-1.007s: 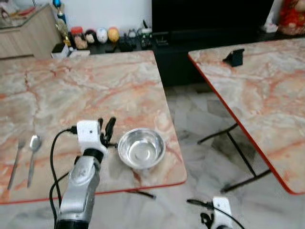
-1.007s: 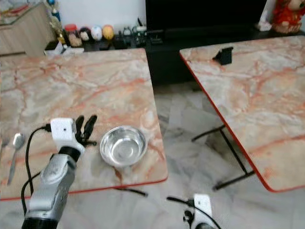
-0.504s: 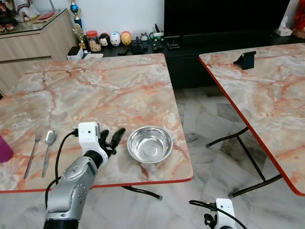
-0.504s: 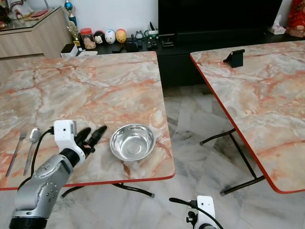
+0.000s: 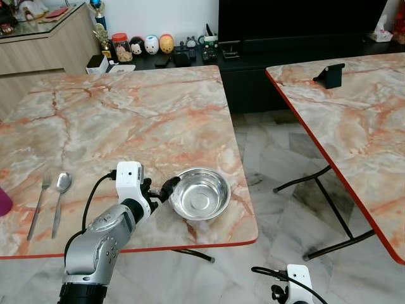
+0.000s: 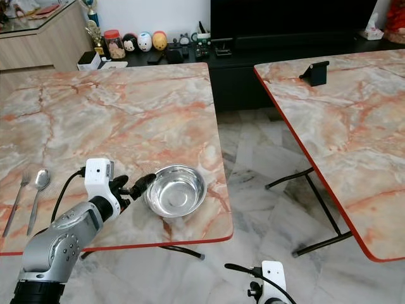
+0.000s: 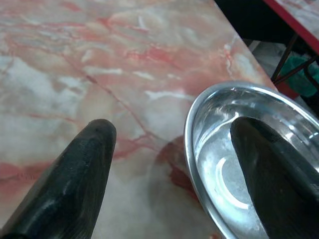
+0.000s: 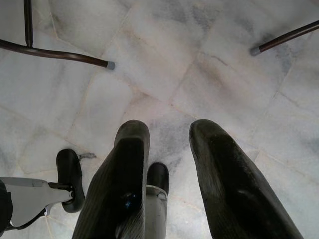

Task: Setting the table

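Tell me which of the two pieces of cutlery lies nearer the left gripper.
The spoon: it lies between the fork and the left gripper, which straddles the steel bowl's rim.

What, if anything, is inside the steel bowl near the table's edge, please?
The steel bowl holds no food or utensil; its shiny bottom is bare. The left gripper has its jaws open astride the near rim, one finger inside. That finger hides part of the interior.

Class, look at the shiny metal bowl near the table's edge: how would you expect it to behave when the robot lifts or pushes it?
The shiny round steel bowl looks thin-walled and empty, so probably light and stiff. Its polished rim, straddled by the open left end effector, may be slippery. On the smooth marble-patterned table, a push would likely slide it rather than tip it.
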### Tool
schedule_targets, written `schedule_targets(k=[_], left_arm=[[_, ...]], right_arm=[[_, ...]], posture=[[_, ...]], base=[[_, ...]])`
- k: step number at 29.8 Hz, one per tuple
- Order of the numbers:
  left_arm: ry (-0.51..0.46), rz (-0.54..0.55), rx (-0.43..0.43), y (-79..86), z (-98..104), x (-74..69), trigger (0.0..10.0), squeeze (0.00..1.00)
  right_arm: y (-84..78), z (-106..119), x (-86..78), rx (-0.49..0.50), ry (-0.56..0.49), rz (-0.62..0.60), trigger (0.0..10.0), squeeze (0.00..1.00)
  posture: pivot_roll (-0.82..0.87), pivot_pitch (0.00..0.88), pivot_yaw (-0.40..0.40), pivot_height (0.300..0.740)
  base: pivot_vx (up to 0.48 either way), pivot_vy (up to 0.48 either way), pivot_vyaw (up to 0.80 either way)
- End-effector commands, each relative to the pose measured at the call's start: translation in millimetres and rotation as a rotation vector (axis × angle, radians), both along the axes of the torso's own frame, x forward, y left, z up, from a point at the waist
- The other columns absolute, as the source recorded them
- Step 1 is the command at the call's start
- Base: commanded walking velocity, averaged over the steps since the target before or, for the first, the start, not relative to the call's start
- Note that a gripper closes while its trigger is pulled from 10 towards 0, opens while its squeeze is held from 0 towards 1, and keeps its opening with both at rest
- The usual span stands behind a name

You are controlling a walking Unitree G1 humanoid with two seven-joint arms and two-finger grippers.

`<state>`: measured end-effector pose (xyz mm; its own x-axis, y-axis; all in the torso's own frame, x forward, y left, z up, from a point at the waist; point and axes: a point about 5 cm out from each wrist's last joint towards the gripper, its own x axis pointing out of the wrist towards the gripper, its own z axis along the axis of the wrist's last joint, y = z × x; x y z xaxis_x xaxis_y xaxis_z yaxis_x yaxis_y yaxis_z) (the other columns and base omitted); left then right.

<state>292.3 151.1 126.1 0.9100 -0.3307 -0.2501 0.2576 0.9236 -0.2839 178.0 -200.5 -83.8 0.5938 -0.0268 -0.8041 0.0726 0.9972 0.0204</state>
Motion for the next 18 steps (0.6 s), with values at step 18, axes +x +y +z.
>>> schedule_targets(k=[18], left_arm=[[0.082, -0.026, 0.027, -4.1, -9.4, 2.7, 10.0, 0.00]], right_arm=[[3.5, -2.5, -4.2, 0.020, 0.012, -0.018, 10.0, 0.00]], posture=[[-0.05, 0.000, 0.080, 0.740]], base=[[0.000, 0.000, 0.00]])
